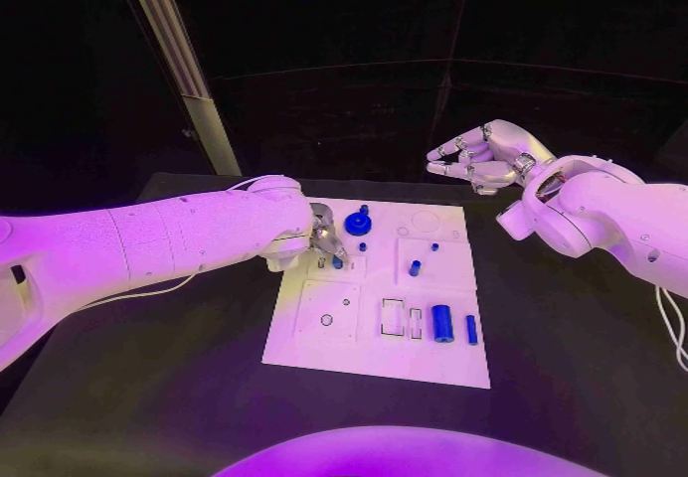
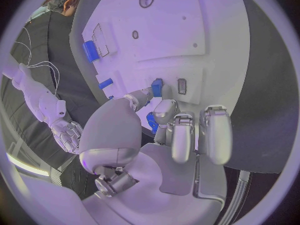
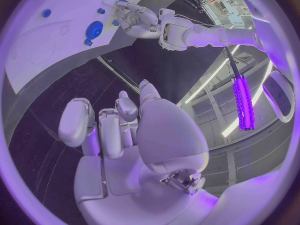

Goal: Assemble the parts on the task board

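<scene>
Head view gives me the white task board [image 1: 376, 343] in the middle of the black bench [image 1: 143, 397], and I place everything else against that board. My left robot hand [image 1: 323, 241] reaches over the board's upper-left part, fingers pointing down at a small blue part [image 1: 337, 262] there. From the left wrist view the left robot hand [image 2: 169, 127] has its fingertips [image 2: 157, 107] bunched round a small blue part [image 2: 152, 121] close to the board; I cannot tell whether it truly grips the piece or only touches it. Just beyond those fingers a blue round knob-like part [image 1: 359, 223] stands near the board's top edge, with a small blue peg [image 1: 415, 267] toward the board's middle. Lower on the board's right side lie a blue cylinder [image 1: 443, 320] and a slimmer blue bar [image 1: 470, 329] side by side. My right robot hand [image 1: 480, 159] hangs in the air well beyond the board's upper-right corner, fingers curled partway, apart, holding nothing.
</scene>
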Tool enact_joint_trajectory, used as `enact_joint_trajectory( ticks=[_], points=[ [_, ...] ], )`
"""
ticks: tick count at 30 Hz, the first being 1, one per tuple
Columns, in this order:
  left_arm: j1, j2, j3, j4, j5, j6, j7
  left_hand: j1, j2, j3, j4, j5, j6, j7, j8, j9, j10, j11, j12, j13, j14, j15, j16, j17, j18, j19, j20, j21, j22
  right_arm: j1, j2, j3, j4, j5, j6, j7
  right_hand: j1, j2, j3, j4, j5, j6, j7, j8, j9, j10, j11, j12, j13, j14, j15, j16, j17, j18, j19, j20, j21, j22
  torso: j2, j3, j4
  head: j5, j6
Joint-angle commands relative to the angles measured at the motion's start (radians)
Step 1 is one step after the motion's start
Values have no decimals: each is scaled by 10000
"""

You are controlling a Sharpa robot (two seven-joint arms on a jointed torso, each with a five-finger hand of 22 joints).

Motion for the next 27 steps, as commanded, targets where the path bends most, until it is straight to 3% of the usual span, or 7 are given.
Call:
enact_joint_trajectory(
  ticks=[1,7,18,27],
  points=[
    [-14,49,-19,-49,-47,268,-45,-144,-1,-142,42,10,104,-5,0,-12,67,-5,47,21,1040,-95,31,2634,-183,255,-55,51,609,20,16,7,8,-15,44,104,-17,43,-87,4,29,-39,-46,32,9,-87,2,-77,-19,576,18,-30,628,126,-9,-42,-36,-14,-3,-4,11,-9,-10],
    [-14,56,-22,-110,-47,263,-55,-436,-27,-658,313,-1,209,-20,7,-3,64,-16,45,6,1040,-105,31,2634,-189,268,-66,56,638,20,22,7,1,-15,33,108,-47,46,-121,32,20,-43,-45,30,8,-91,4,-84,-26,574,19,-38,621,127,-11,-42,-42,-23,-8,-1,17,-20,-14],
    [-13,25,-24,-166,-47,190,-115,-1068,-126,-2267,1085,-43,335,-7,47,43,58,1,49,-21,1040,-93,31,2634,-203,296,-61,78,718,20,32,7,-9,-15,15,118,-140,73,-274,140,-153,-63,-39,27,7,-151,13,-174,-110,567,25,-76,586,143,-44,-37,-101,-116,-6,-5,11,-19,-10],
    [-12,-150,-15,-35,-50,-113,-21,-1078,-11,-3546,1654,-84,313,-39,82,90,33,-22,23,-79,1040,-113,31,2634,-193,288,-88,44,700,20,45,7,-43,-15,14,132,-206,114,-372,225,-251,-72,-35,28,8,-168,19,-196,-133,565,30,-92,577,145,-49,-33,-119,-134,-11,-14,23,-39,21]
  ],
)
